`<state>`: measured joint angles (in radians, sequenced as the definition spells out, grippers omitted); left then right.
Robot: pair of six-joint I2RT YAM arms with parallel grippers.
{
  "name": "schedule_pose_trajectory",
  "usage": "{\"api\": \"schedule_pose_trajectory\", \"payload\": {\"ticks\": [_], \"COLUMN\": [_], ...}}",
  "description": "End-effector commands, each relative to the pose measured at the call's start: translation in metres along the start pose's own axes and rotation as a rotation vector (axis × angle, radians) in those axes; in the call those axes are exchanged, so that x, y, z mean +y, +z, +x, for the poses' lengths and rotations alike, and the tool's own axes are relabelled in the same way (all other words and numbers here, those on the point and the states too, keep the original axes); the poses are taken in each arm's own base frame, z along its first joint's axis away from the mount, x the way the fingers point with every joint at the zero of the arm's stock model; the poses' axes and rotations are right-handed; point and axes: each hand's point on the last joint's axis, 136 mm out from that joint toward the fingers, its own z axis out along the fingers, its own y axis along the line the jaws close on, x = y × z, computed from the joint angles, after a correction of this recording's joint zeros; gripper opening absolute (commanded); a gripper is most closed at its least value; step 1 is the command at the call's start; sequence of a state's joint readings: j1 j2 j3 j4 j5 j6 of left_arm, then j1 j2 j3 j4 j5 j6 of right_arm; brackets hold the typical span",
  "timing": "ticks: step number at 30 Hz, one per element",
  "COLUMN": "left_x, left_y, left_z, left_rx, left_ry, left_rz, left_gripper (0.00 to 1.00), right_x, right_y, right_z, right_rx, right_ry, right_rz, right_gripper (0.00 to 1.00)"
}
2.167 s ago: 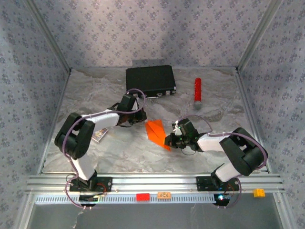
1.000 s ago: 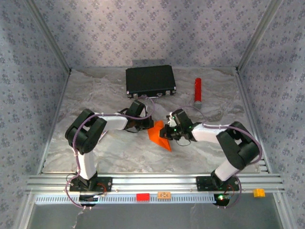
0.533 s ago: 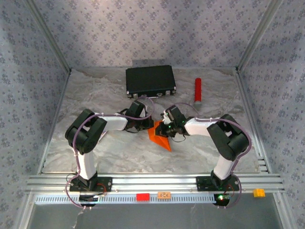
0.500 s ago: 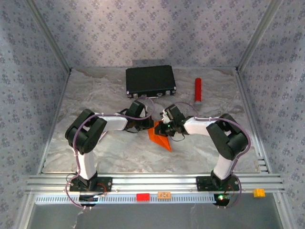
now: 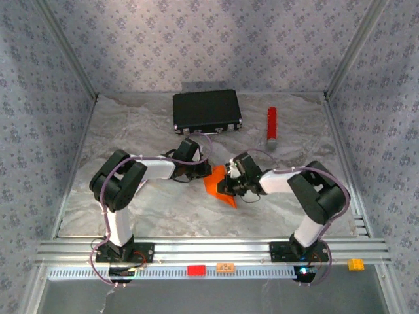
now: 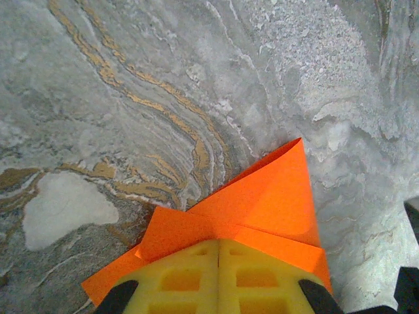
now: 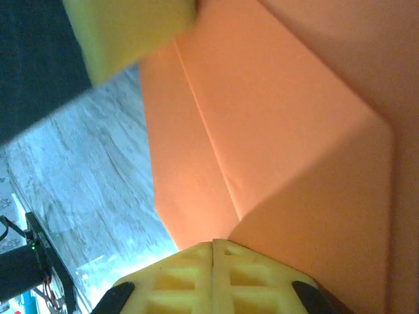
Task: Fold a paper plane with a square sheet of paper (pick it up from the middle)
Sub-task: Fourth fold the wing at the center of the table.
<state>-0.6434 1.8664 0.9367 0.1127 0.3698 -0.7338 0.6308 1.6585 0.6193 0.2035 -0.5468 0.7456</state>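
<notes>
Left gripper (image 6: 218, 241) and right gripper (image 7: 213, 243) closed, pressed onto creased orange paper (image 6: 268, 196); black case (image 5: 207, 111), red cylinder (image 5: 271, 124) seen from above.

**Square sheet of paper** (image 6: 262, 196): thin orange paper, matt and smooth, with sharp pressed creases.
**Left claw** (image 6: 218, 243) and **right claw** (image 7: 213, 247): yellow moulded plastic, matt, with recessed pockets.
**Table** (image 5: 157, 203): marble-print covering, grey with tan veins, wrinkled and faintly sheeny.
**Black case** (image 5: 206, 110): matt shell with small bright fittings on its near edge.
**Red cylinder** (image 5: 271, 122): smooth, slightly glossy.
**Front rail** (image 5: 209, 250): ribbed bare metal.
**Walls** (image 5: 196, 46): matt patterned covering.
</notes>
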Motion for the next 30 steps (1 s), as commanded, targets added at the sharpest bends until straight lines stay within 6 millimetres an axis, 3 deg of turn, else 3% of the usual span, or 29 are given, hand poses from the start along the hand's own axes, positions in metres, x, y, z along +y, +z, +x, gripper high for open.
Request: {"api": "schedule_pose_trajectory", "payload": {"ticks": [1, 5, 10, 17, 21, 30], "left_x": [0.033, 0.033, 0.028, 0.018, 0.014, 0.013], "left_y": [0.004, 0.004, 0.004, -0.002, -0.004, -0.007], "left_z": [0.018, 0.019, 0.018, 0.015, 0.013, 0.012], "left_rx": [0.046, 0.047, 0.044, 0.026, 0.020, 0.016], "left_ry": [-0.042, -0.048, -0.058, -0.067, -0.065, -0.070], "left_rz": [-0.106, -0.100, -0.075, -0.038, -0.025, -0.019], "left_gripper": [0.03, 0.03, 0.03, 0.03, 0.03, 0.03], "right_x": [-0.024, -0.029, -0.028, -0.027, -0.026, -0.025], "right_y": [-0.007, -0.020, -0.045, -0.074, -0.078, -0.074], "right_z": [0.031, 0.046, 0.051, 0.053, 0.054, 0.061], "right_rx": [0.051, 0.030, -0.027, -0.106, -0.124, -0.102], "right_ry": [0.073, 0.093, 0.087, 0.115, 0.150, 0.201], "right_rz": [0.047, 0.028, 0.062, 0.104, 0.090, 0.060], "right_gripper": [0.07, 0.08, 0.10, 0.23, 0.33, 0.36]}}
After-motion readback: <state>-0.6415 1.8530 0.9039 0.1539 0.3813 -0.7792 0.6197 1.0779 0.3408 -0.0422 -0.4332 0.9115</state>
